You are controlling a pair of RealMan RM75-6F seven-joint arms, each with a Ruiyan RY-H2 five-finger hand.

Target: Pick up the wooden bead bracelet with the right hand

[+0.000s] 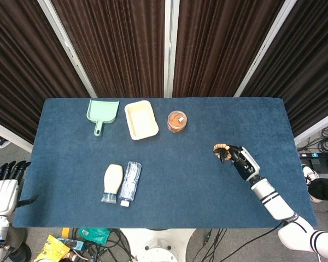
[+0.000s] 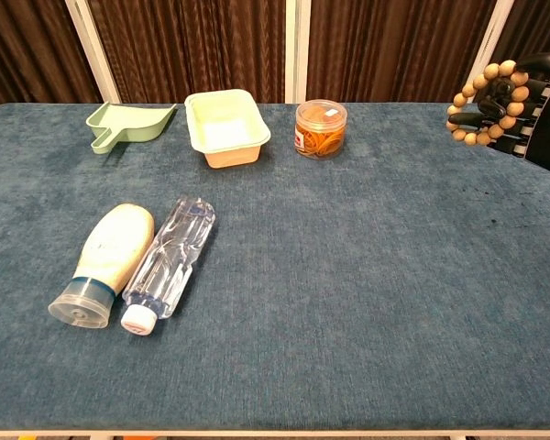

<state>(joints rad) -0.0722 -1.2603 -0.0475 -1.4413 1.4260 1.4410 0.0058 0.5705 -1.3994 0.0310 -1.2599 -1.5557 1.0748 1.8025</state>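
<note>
The wooden bead bracelet (image 2: 483, 103) hangs as a loop of tan beads in the air above the table's right side, held by my right hand (image 2: 532, 115), whose black fingers curl through it. From the head view the bracelet (image 1: 222, 148) shows at the tip of the right hand (image 1: 239, 160), clear of the blue cloth. My left hand (image 1: 4, 185) hangs off the table's left edge with its fingers apart and nothing in them.
On the blue table (image 1: 208, 120) stand a green dustpan (image 1: 102, 113), a cream tray (image 1: 140, 119) and a jar of orange bands (image 1: 176, 121) along the back. A squeeze bottle (image 1: 112, 183) and a clear water bottle (image 1: 129, 183) lie at the front left.
</note>
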